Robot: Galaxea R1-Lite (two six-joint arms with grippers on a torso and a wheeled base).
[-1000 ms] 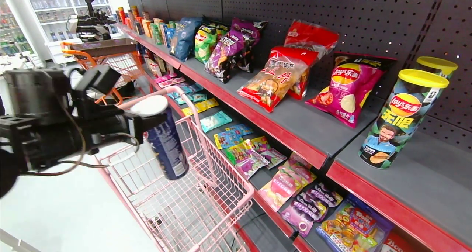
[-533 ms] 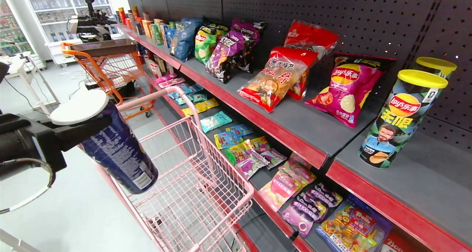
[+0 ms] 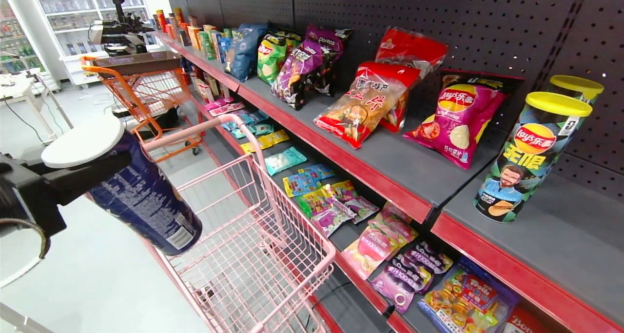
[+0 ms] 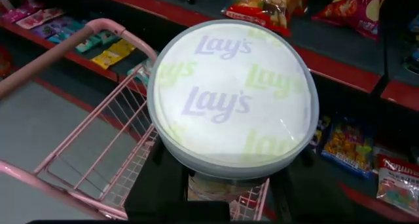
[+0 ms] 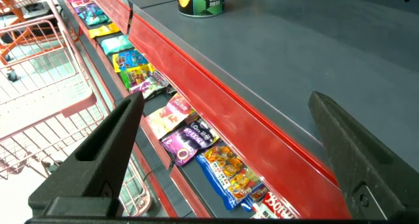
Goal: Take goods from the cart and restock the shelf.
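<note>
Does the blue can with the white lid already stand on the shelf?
No, the left gripper holds the blue can tilted in the air by the pink cart, away from the shelf.

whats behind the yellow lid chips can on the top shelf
A second yellow-lidded can stands behind the front can. Its lid and upper part show; its lower body is hidden by the front one.

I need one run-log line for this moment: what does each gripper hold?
left gripper: shut on dark blue cylindrical chip can with white lid, tilted, at pink wire cart | right gripper: open, empty, near grey shelf
</note>
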